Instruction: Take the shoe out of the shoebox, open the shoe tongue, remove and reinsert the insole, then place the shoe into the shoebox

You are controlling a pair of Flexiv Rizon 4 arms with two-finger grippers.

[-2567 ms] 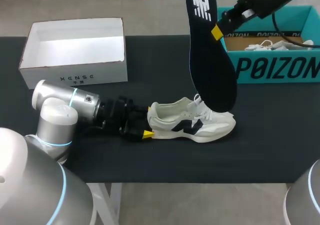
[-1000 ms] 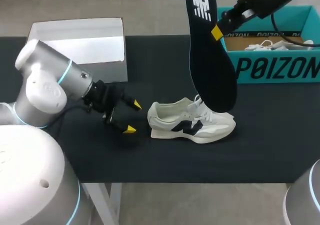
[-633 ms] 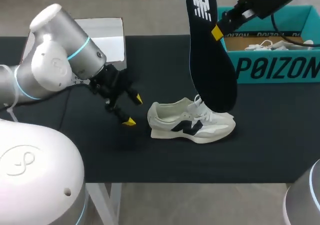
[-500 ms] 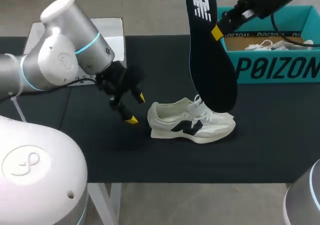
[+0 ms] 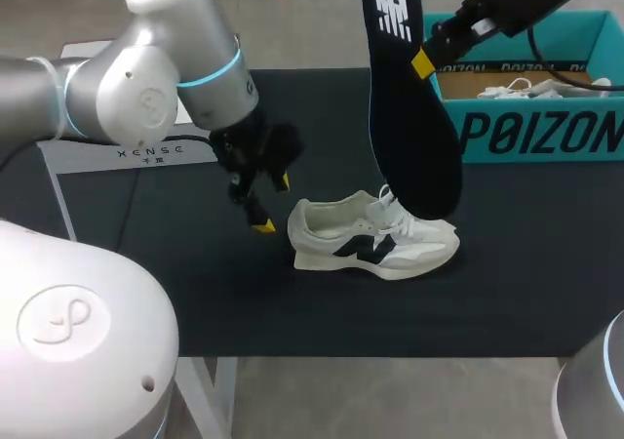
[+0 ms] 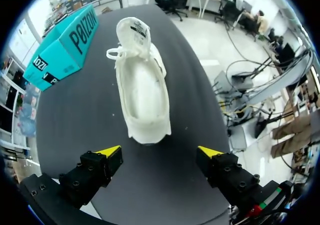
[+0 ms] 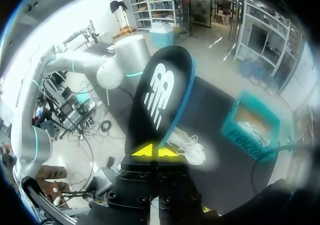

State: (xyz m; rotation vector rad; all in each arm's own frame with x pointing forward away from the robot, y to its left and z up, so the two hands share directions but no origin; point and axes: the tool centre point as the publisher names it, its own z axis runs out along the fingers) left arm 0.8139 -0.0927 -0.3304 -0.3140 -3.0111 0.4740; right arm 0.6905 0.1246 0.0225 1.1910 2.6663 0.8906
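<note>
1. Left gripper (image 5: pixel 273 203): its yellow-tipped fingers are spread wide and hold nothing; it hangs above the black-covered table (image 5: pixel 146 283), just behind the heel of the white lace-up sneaker with dark side panels (image 5: pixel 375 239); in the left wrist view the sneaker (image 6: pixel 142 90) lies ahead of the gripper (image 6: pixel 160 152), heel nearest, apart from both fingers.
2. Change: a couple of seconds ago these fingers sat low at the sneaker's heel; they have since let go, and the arm has risen and swung in from the side; the sneaker has not shifted.
3. Right gripper (image 5: pixel 421 64): pinched narrow on the long black foam insole with a white logo (image 5: pixel 414 117), which hangs upright, its lower end over the sneaker's laces; arm and insole are unchanged; the right wrist view shows the same grip (image 7: pixel 156 151).
4. Beyond: the teal cardboard shoebox (image 5: pixel 536 127) stands at the table's far right.
5. Meaning: the insole is out; reinsertion is likely next, and the left arm seems to be seeking a fresh hold on the sneaker.
</note>
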